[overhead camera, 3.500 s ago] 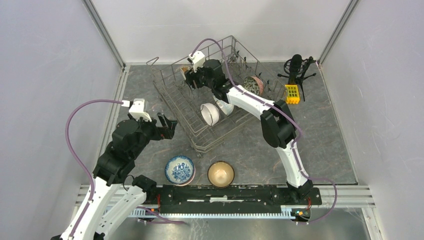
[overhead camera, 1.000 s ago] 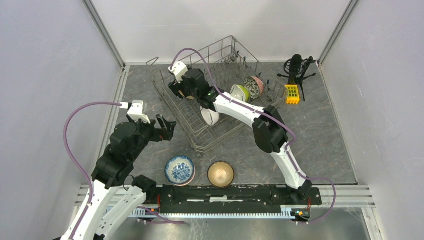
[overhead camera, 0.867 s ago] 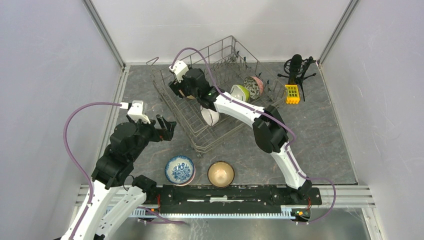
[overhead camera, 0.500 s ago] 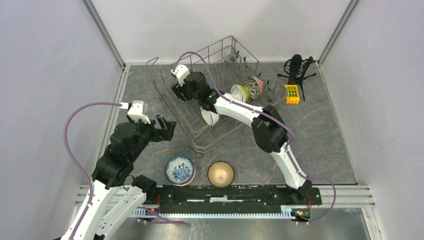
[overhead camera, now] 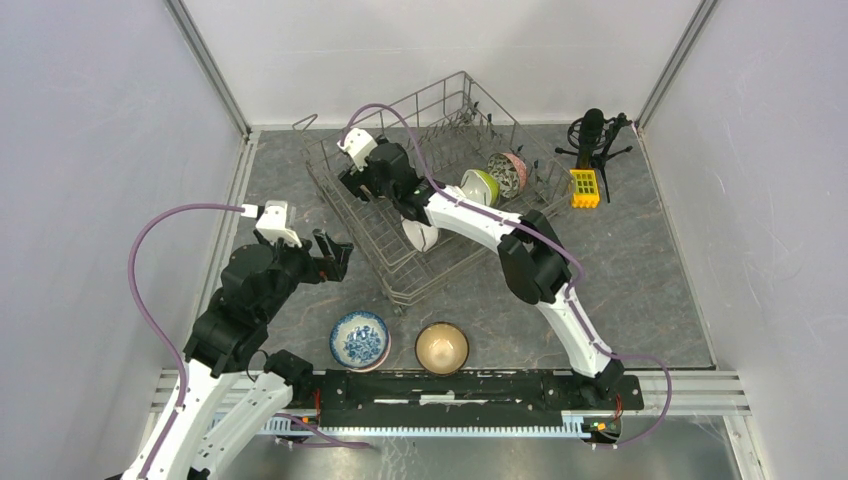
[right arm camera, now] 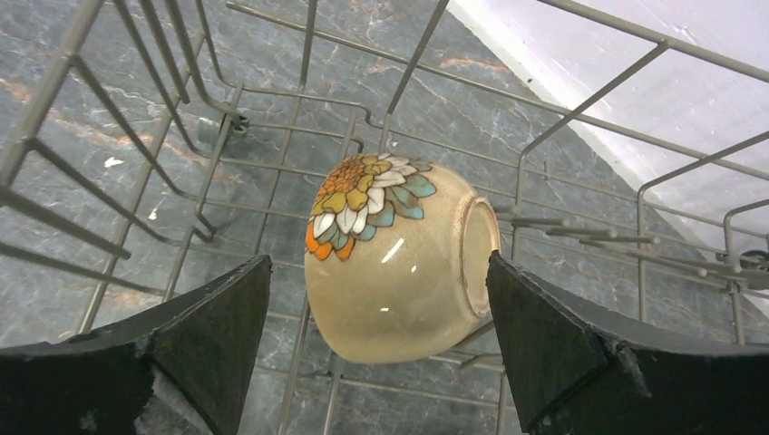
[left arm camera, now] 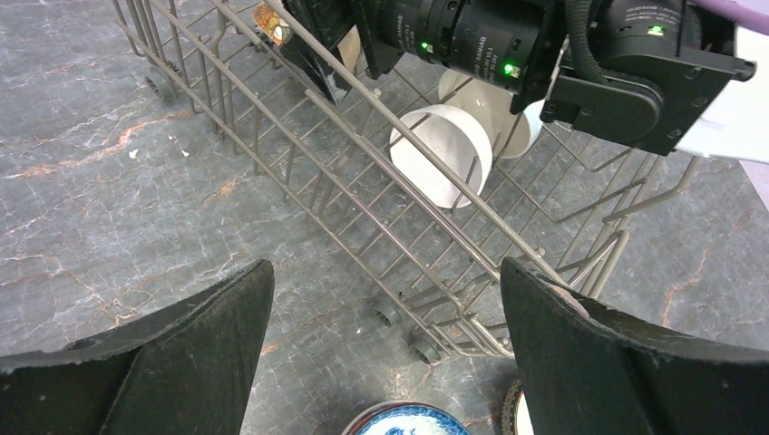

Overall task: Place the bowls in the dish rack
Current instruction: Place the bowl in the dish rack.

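Top view. Right side of the table: bare surface, free passage. Upper right corner: microphone stand and yellow block obstruct. Centre: right arm spans the dish rack, partly covering the white bowl. Lower centre: blue-and-white bowl and tan bowl stand apart, a passable gap between.

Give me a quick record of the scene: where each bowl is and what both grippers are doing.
Dish rack: partly loaded
In rack: flowered tan bowl, white bowl, lime green bowl, speckled bowl
On table: blue-and-white bowl, plain tan bowl
Left gripper: open, empty, beside the rack
Right gripper: open, fingers either side of the flowered tan bowl
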